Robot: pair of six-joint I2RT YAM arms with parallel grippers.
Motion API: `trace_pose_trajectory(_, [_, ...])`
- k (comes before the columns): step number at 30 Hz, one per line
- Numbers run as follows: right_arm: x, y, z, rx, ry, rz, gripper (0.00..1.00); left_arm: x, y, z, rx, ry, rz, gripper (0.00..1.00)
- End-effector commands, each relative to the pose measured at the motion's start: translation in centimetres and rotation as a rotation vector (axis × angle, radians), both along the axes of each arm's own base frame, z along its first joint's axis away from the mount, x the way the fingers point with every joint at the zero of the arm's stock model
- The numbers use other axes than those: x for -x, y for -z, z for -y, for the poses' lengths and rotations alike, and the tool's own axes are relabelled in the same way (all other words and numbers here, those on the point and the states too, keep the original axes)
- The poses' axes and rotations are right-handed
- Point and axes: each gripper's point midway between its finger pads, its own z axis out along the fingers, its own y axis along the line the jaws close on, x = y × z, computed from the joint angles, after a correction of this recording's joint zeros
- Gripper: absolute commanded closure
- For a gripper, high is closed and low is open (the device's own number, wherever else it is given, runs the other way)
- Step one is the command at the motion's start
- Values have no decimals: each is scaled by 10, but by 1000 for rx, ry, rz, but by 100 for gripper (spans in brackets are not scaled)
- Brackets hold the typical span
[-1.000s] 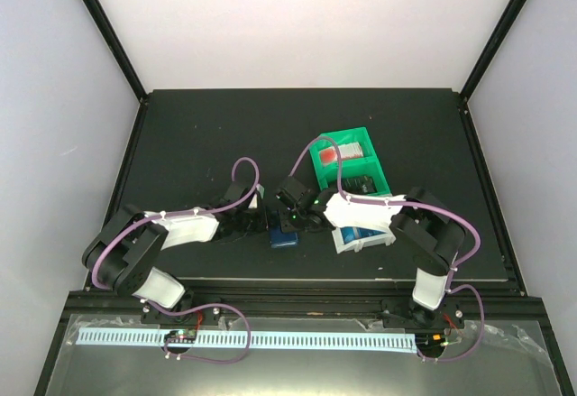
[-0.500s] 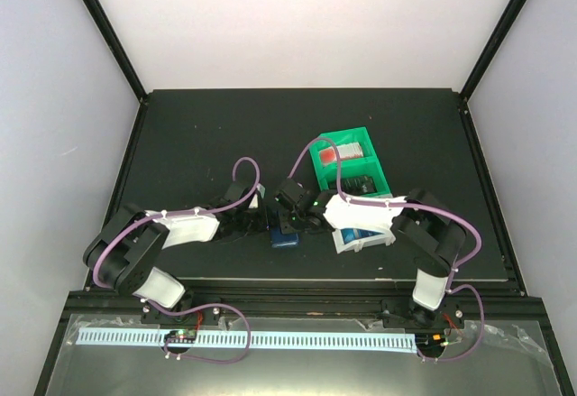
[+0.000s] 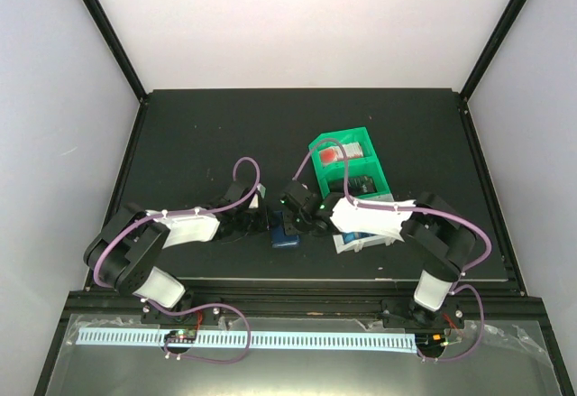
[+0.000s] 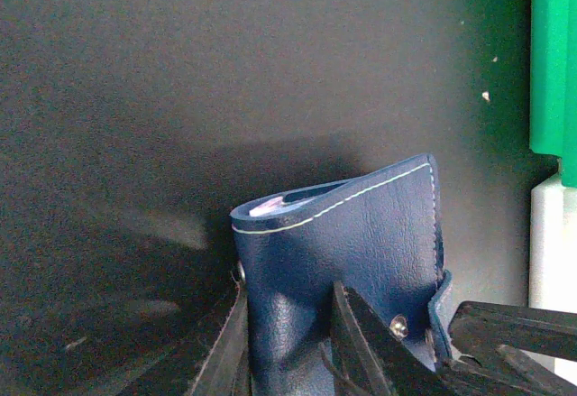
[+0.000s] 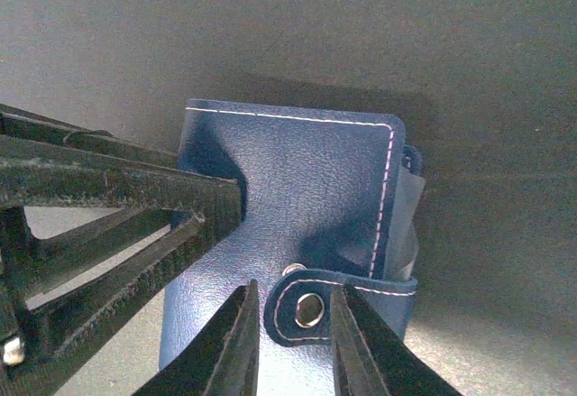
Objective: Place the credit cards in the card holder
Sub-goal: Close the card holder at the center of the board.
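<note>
Left fingers (image 4: 225,351) pinch the folded card holder (image 4: 361,234); right fingers (image 5: 230,346) straddle its snap tab (image 5: 297,311), grip unclear. Only a credit card (image 4: 270,206) sliver shows.

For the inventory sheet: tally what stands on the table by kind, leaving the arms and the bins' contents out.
card holder: 1
plastic bins: 2, namely the green bin and the white bin
Total: 3
</note>
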Motion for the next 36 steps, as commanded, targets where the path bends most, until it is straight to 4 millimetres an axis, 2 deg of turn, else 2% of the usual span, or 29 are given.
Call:
trace_pose_trajectory(1, [-6,-19,0,-62,49,64,76,39,40,-24,-117,11,-165,75])
trace_pose_trajectory(4, [-5,-25,1,-94,60,73,77,39,39,-24,-114,12,-165,75])
trace_pose_trajectory(8, [-2,-28,-1,-145,61,69,74,39,39,-24,-112,11,-164,75])
trace_pose_trajectory(23, [-6,-9,-4,-38,16,45,70,41,40,-24,-115,15,-166,75])
trace_pose_trajectory(27, [-6,-5,1,-6,31,41,73,41,41,-25,-117,14,-169,75])
trace_pose_trajectory(36, [-6,-9,3,-8,42,48,93,41,42,-24,-116,16,-171,75])
